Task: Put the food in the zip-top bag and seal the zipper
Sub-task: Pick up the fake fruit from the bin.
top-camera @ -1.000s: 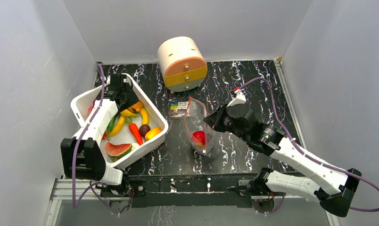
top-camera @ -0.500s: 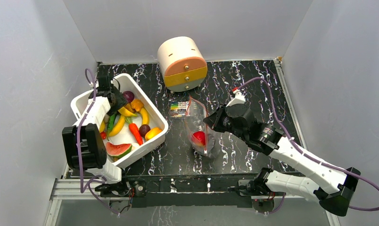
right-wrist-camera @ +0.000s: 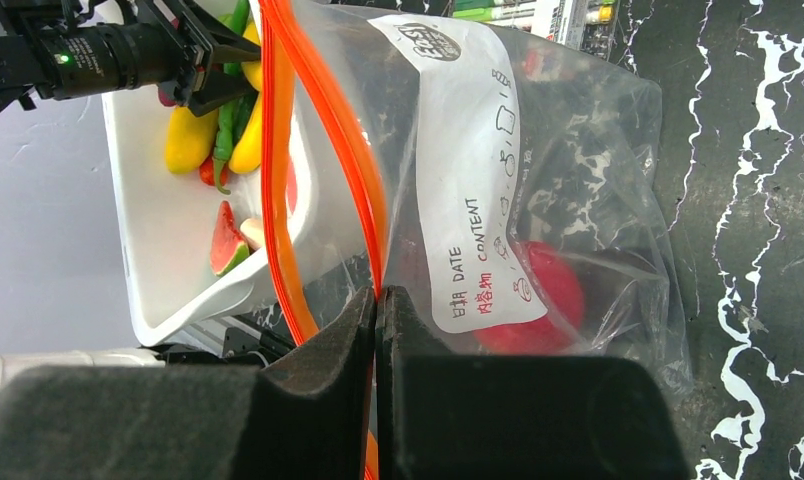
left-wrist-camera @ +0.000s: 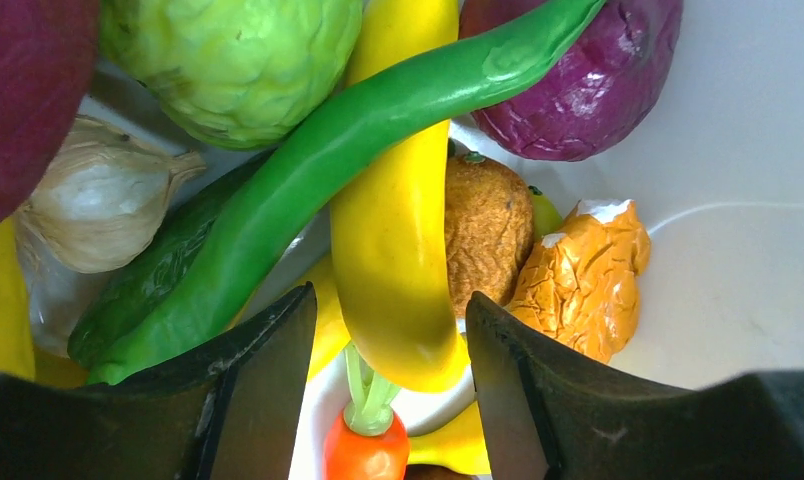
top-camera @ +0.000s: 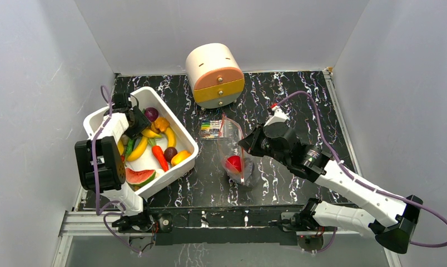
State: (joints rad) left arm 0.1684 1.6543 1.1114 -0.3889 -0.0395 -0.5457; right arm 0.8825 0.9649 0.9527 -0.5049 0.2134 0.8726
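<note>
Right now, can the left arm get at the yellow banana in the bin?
Probably yes. The left end effector sits inside the white bin, jaws open on either side of the yellow banana near its tip. A green pepper lies across it higher up, clear of the jaws.

Crinkly clear plastic zip-top bag point(right-wrist-camera: 598, 150); glossy, seemingly plastic food point(left-wrist-camera: 398, 250); smooth white bin point(left-wrist-camera: 738, 280).

Carrot point(left-wrist-camera: 366, 455) half below the view's edge; pen pack point(top-camera: 210, 128) too small for detail.

Black white-veined table point(top-camera: 299, 100); white bin point(top-camera: 168, 177); clear bag point(right-wrist-camera: 578, 150), orange zipper point(right-wrist-camera: 271, 180).
</note>
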